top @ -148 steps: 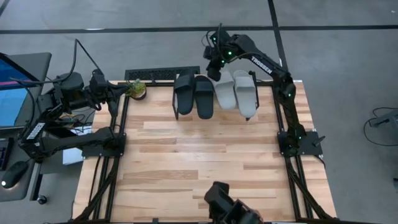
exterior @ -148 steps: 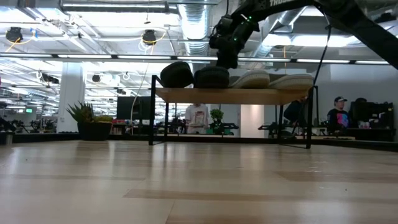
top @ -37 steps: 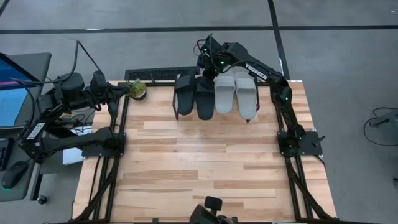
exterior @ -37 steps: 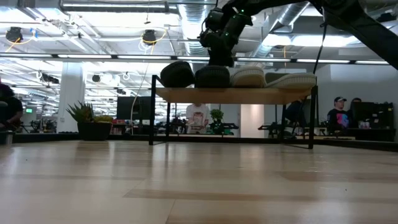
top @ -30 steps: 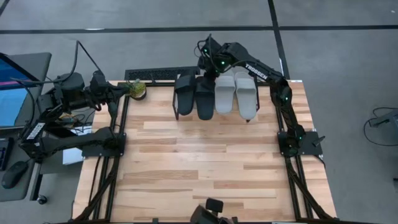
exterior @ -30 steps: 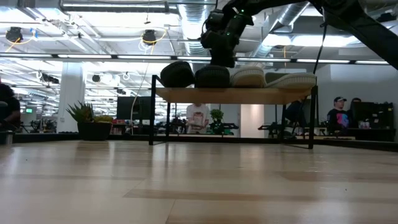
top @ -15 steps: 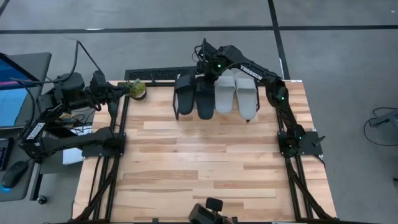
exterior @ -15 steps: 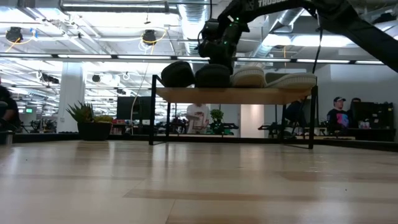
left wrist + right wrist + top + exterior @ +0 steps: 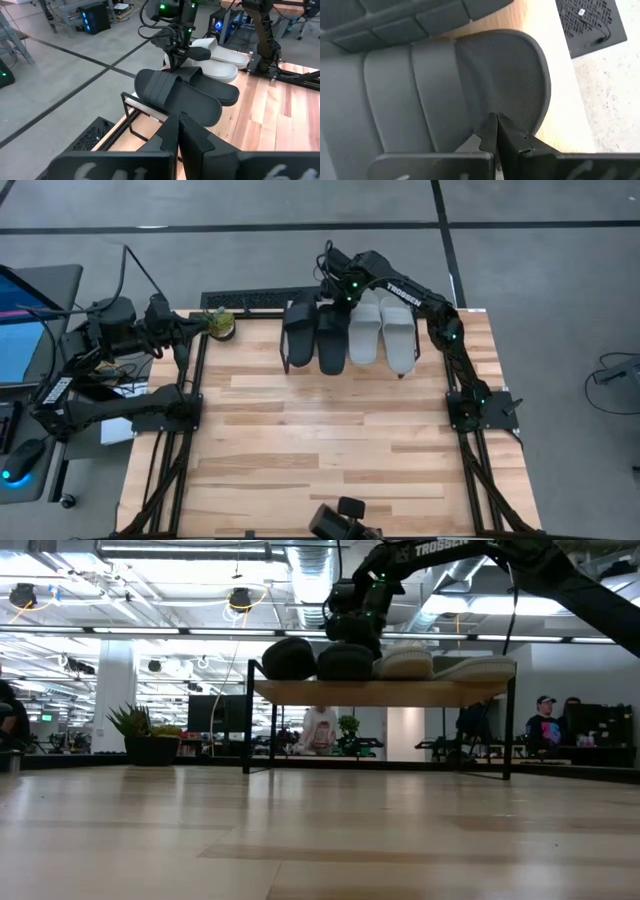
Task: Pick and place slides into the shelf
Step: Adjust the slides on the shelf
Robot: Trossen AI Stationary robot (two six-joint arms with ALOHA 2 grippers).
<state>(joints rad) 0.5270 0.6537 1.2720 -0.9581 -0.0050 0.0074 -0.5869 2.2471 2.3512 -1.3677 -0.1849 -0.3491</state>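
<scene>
Right pincer [image 9: 335, 283], closed, at inner black slide's [image 9: 331, 337] toe end.

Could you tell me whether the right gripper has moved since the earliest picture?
Yes. The right gripper has come down closer to the black slides.

Two black slides [image 9: 316, 330] lie beside two light grey slides [image 9: 382, 330] on the shelf [image 9: 380, 692], whose plank is pale wood on thin black legs. The tabletop [image 9: 320, 440] is blond wood in strips of mixed tan and cream. Both arms are dark, the right arm [image 9: 420, 300] lettered in white with a green light. One black strap [image 9: 420, 90] shows ribbed bands, and the footbed a fine dotted mesh.
</scene>
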